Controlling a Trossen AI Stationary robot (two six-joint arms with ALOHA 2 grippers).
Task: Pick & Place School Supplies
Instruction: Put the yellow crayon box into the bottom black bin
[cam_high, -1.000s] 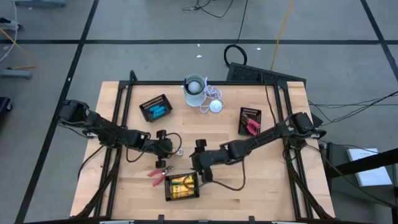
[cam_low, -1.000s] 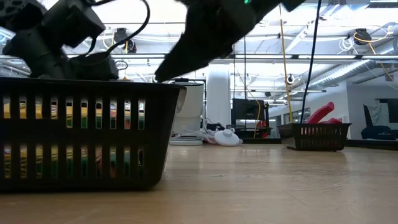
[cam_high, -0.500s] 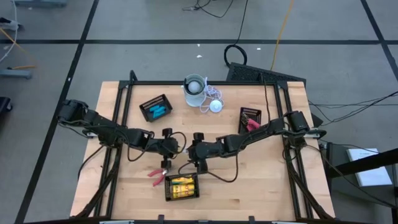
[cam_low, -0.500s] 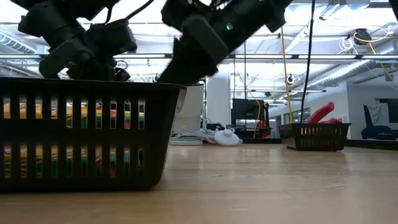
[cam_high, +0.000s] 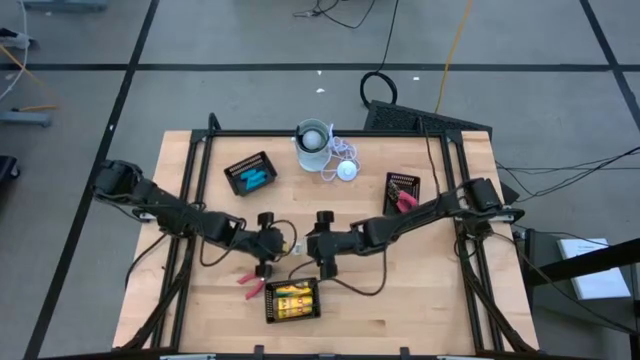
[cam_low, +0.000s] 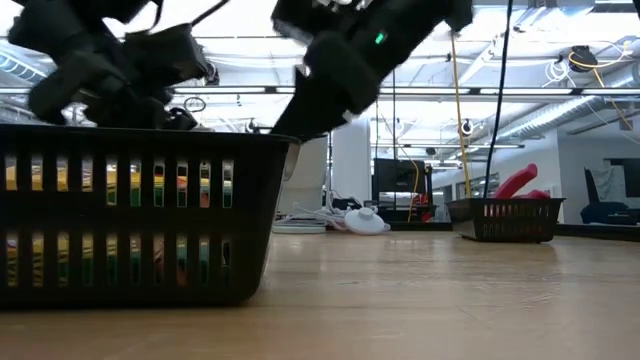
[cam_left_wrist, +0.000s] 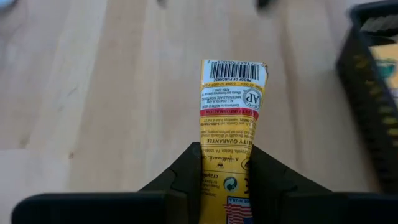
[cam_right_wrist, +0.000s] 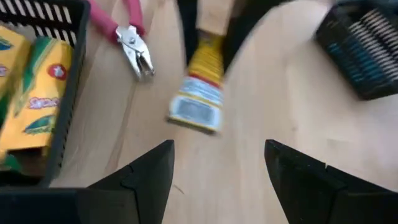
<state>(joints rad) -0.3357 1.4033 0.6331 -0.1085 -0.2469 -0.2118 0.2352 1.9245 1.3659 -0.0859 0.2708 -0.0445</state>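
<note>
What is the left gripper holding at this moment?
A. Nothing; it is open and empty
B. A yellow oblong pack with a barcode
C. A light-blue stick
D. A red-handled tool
B: in the left wrist view the left gripper is shut on the yellow pack, whose barcode end sticks out over the wooden table.

Wooden table (cam_high: 420, 300) and what sits on it

Three black mesh trays: one (cam_high: 292, 301) at the front, one (cam_high: 250, 174) back left, one (cam_high: 402, 193) back right. A white cup (cam_high: 312, 141), a white disc (cam_high: 346, 171), red-handled pliers (cam_high: 250, 282) beside the front tray.
</note>
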